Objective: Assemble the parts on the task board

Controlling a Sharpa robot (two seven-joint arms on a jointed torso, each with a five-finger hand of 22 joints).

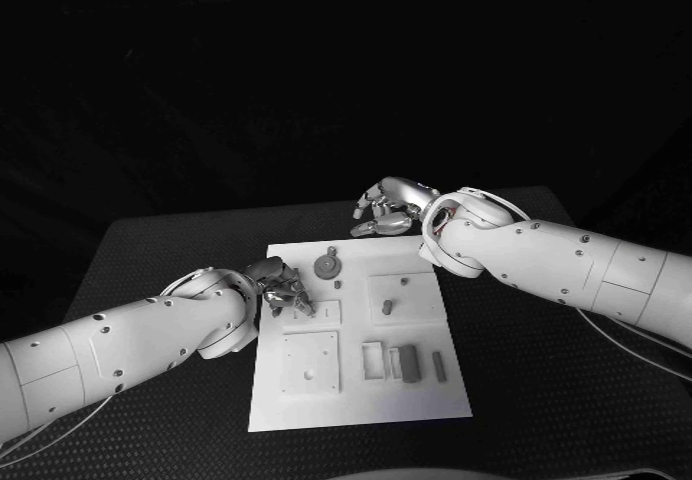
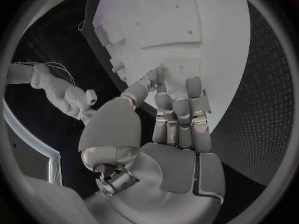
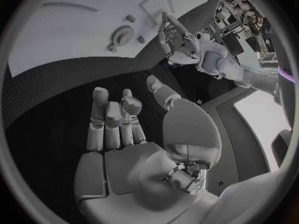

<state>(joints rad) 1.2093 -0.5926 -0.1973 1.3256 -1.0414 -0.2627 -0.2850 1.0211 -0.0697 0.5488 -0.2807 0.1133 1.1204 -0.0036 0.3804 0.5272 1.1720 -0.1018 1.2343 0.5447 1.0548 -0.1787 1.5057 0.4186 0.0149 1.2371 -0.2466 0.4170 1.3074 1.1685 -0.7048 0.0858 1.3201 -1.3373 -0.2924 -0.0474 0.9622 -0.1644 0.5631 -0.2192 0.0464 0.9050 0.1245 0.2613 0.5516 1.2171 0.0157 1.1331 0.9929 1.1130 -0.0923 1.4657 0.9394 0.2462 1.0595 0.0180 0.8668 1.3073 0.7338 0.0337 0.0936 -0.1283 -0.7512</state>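
Black table [image 1: 159, 260] carries the board [image 1: 361, 400] at centre. Left hand [image 1: 277, 288] hovers at its 9 o'clock edge, fingertips [image 2: 193, 84] above the plate; whether they pinch anything I cannot tell. Right hand [image 1: 389, 208], fingers apart and empty, hovers off the 12 o'clock edge. Parts [image 1: 410, 362] lie toward 5 o'clock, a round one [image 1: 329, 265] near 12. Pressing sideways could slide the board and misalign the next pick.

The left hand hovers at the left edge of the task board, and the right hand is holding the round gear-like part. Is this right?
Partly. The right hand holds nothing: in the right wrist view its fingers are apart over the black table. The round gear-like part lies on the task board. The left hand is placed as you say.
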